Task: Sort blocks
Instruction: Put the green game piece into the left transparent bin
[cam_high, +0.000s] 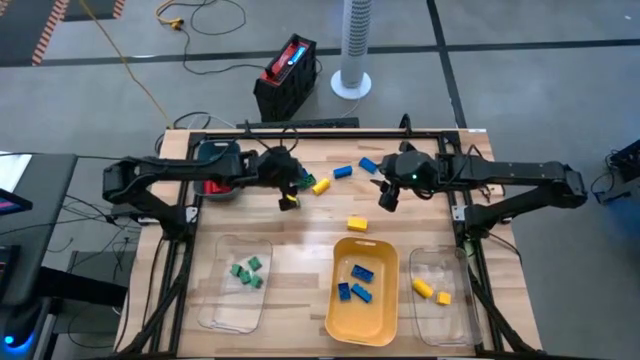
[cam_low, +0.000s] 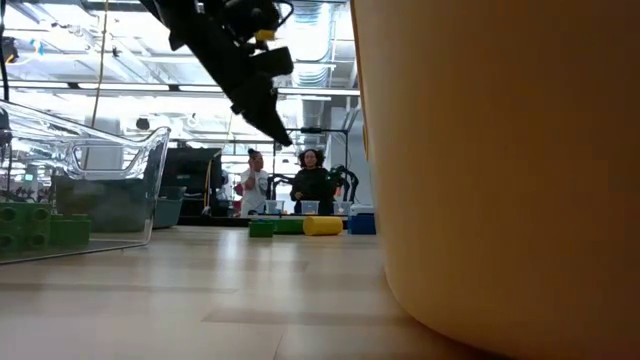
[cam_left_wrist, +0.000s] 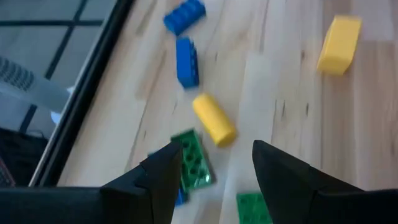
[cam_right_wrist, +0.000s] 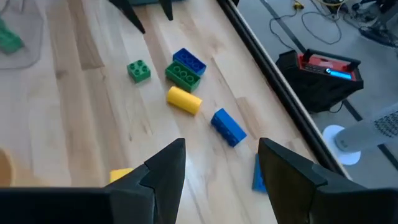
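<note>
My left gripper (cam_high: 289, 192) (cam_left_wrist: 216, 147) hangs open above the loose blocks at the table's far middle and touches nothing. Under it lie a green block (cam_left_wrist: 194, 159), a second green one (cam_left_wrist: 254, 208) and a yellow rounded block (cam_left_wrist: 213, 119) (cam_high: 321, 185). Two blue blocks (cam_high: 343, 171) (cam_high: 368, 164) lie farther right, and a yellow block (cam_high: 357, 224) sits nearer the trays. My right gripper (cam_high: 388, 196) (cam_right_wrist: 221, 143) is also open and empty, hovering to the right of the blue blocks (cam_right_wrist: 228, 127).
Along the near edge stand a clear tray (cam_high: 235, 285) holding green blocks, a yellow tray (cam_high: 335, 300) holding blue blocks, and a clear tray (cam_high: 455, 310) holding yellow blocks. A teal tray (cam_high: 212, 152) sits under the left arm. People stand in the room beyond (cam_low: 313, 180).
</note>
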